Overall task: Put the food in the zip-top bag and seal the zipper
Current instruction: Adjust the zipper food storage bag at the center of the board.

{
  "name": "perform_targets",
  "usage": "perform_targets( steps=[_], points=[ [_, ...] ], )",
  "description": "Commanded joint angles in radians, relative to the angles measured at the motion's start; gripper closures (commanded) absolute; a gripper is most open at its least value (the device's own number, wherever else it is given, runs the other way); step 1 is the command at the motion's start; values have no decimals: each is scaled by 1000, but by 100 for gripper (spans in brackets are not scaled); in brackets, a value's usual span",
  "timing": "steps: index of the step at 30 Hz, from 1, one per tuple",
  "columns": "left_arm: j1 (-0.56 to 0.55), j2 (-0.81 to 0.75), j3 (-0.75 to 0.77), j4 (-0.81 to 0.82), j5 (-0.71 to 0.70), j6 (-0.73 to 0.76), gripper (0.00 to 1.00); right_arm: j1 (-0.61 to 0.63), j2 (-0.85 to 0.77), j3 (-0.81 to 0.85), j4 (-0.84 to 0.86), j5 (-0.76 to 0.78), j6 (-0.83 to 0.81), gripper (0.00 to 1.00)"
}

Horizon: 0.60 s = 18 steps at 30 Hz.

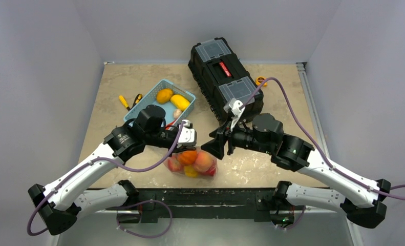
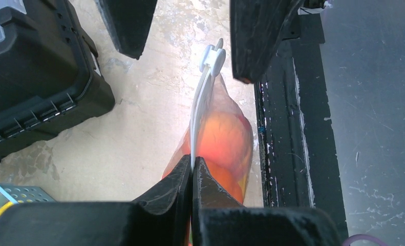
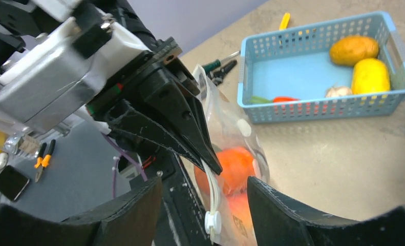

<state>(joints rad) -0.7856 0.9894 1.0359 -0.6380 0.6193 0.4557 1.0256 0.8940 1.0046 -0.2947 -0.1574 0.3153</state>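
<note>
The zip-top bag (image 1: 192,164) lies near the table's front edge with several red, orange and yellow food pieces (image 1: 187,157) inside. My left gripper (image 2: 192,165) is shut on the white zipper (image 2: 199,110) and holds the bag's mouth edge up. The white slider (image 2: 214,56) sits at the strip's far end. My right gripper (image 3: 204,183) is open, its jaws either side of the slider (image 3: 213,221) without touching it. More food (image 3: 354,49) lies in the blue basket (image 3: 313,110). In the top view the left gripper (image 1: 182,146) and right gripper (image 1: 216,148) face each other over the bag.
A black toolbox (image 1: 225,79) stands at the back, right of the basket (image 1: 139,110). Yellow-handled tools (image 1: 124,102) lie left of the basket. A small yellow object (image 1: 260,80) lies beyond the toolbox. The table's black front rail (image 2: 287,154) runs beside the bag.
</note>
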Motion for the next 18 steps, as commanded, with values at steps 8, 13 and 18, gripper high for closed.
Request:
perform_targets(
  steps=[8,13,18],
  points=[
    [6,9,71,13,68,-23,100,0,140,289,-409,67,-34,43],
    [6,32,90,-12,53,-28,100,-1,189,332,-472,37,-86,46],
    [7,40,91,-11,57,-30,100,17,227,356,-486,33,-97,49]
  ],
)
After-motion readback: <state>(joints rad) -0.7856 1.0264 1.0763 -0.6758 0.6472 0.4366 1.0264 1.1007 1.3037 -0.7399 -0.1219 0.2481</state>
